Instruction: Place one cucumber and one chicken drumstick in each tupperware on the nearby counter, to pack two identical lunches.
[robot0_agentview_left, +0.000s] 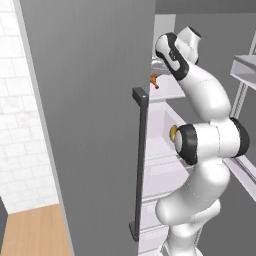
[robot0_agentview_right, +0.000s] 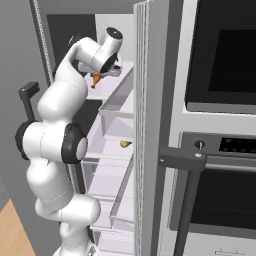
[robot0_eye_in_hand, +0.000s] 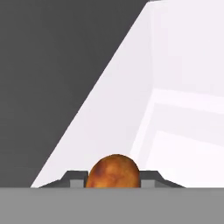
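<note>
I reach high into the open tall grey refrigerator (robot0_agentview_left: 90, 125), past its dark vertical door handle (robot0_agentview_left: 140, 165), toward its white inner shelves (robot0_agentview_right: 112, 150). My jaws are closed narrow on a golden orange-brown chicken drumstick (robot0_eye_in_hand: 114, 171), its bulbous end sitting between my fingertips (robot0_eye_in_hand: 73, 178), up at the top shelf. A small yellowish item (robot0_agentview_right: 125, 144) lies on a lower shelf.

One chicken drumstick (robot0_eye_in_hand: 114, 171) — one yellow item (robot0_agentview_right: 125, 144) on a shelf.
</note>
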